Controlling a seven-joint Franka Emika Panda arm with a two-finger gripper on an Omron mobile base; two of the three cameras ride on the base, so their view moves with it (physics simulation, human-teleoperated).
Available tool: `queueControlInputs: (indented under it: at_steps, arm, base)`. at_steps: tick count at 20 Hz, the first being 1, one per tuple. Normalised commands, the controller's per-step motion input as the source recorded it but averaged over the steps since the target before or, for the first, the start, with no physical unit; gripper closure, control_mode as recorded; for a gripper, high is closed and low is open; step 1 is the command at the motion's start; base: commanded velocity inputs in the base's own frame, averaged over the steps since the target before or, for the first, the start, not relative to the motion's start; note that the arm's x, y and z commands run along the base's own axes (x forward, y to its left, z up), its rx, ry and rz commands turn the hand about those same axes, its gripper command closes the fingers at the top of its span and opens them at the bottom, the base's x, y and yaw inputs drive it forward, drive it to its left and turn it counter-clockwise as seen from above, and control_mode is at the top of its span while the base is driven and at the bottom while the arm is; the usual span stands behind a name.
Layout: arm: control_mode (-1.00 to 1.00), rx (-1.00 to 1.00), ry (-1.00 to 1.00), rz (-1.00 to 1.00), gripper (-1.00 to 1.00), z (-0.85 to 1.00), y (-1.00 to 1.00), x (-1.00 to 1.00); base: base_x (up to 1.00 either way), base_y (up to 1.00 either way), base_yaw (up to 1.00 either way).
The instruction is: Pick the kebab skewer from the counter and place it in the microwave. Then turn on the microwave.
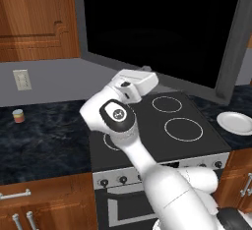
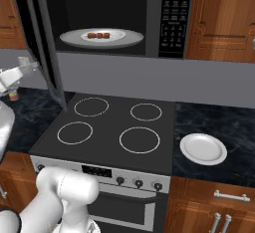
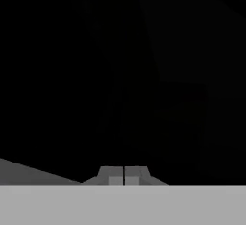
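The skewer (image 2: 98, 35) lies on the white plate (image 2: 74, 40) inside the microwave (image 2: 169, 18), whose door (image 1: 157, 27) hangs swung open toward 9 o'clock in the right base view and spans the top of the left base view. In the hand view the gripper (image 3: 124, 176) faces the door's black glass, fingers (image 3: 111, 175) pressed together on nothing — the hand itself is raised at the door's lower edge above the stovetop (image 2: 107, 132). On the counter (image 2: 219, 122), a second plate (image 2: 203, 149) sits at 3 o'clock of the stovetop, and a striped cylinder (image 1: 18, 116) stands at 9 o'clock below a wall outlet (image 1: 21, 79).
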Motion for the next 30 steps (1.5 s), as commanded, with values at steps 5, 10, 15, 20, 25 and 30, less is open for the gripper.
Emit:
queueControlInputs:
  at_steps: [5,10,15,20,25,30]
  arm:
    - [-1.00,0.03,0.00,0.12,1.00,0.21,-0.43,0.36]
    - [-1.00,0.07,0.00,0.18,1.00,0.19,-0.38,0.16]
    - [-1.00,0.12,0.00,0.24,1.00,0.15,-0.37,0.04]
    - [-1.00,0.20,0.00,0.29,1.00,0.10,-0.52,0.19]
    - [-1.00,0.19,0.00,0.28,1.00,0.10,-0.47,0.29]
    - [-1.00,0.14,0.00,0.21,1.00,0.14,-0.32,0.43]
  base:
    - [0.00,0.00,0.00]
    - [0.00,0.00,0.00]
    - [0.00,0.00,0.00]
    - [0.00,0.00,0.00]
    - [0.00,0.00,0.00]
    - [0.00,0.00,0.00]
